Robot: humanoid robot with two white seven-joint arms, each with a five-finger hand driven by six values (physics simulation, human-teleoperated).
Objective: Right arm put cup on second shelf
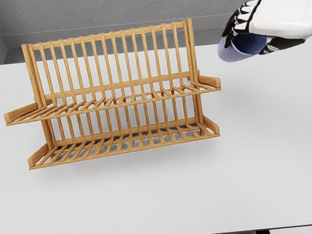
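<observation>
Above white table [260, 168], robot hand [257, 24] (gripping cup [240, 48])

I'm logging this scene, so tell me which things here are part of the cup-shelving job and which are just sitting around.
Part of the job:
- cup, held sideways
- right hand, gripping the cup in the air
- wooden rack, two shelves, both bare

Just there:
- white table

Smooth white shell over the right hand [263, 26] and forearm; black segmented fingers [239, 18] with white plates on the backs.
</observation>
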